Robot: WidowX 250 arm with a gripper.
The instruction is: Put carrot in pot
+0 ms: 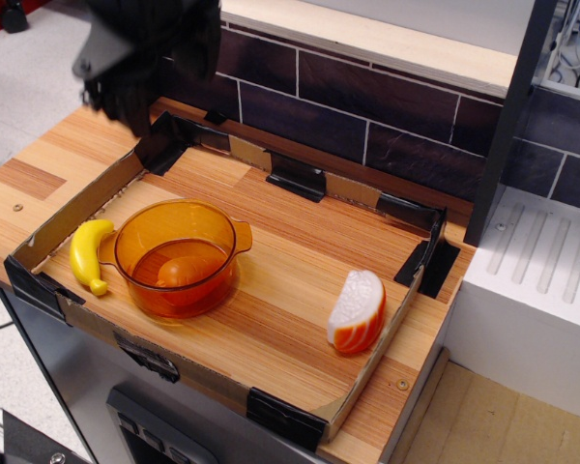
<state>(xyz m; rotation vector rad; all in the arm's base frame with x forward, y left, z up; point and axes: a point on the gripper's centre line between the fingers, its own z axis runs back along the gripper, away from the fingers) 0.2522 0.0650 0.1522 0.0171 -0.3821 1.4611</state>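
Note:
The amber-orange pot [177,253] stands at the front left of the wooden tray. The orange carrot [181,273] lies inside it on the bottom. My gripper [135,92] is raised high above and behind the pot at the top left, blurred and partly cut off by the frame edge. It holds nothing that I can see, and its jaws are too blurred to read.
A yellow banana [86,255] lies just left of the pot. An orange-and-white striped slice [356,312] sits at the right near the tray's cardboard wall [379,346]. A dark tiled wall [367,106] runs behind, and a white appliance [541,290] stands at the right.

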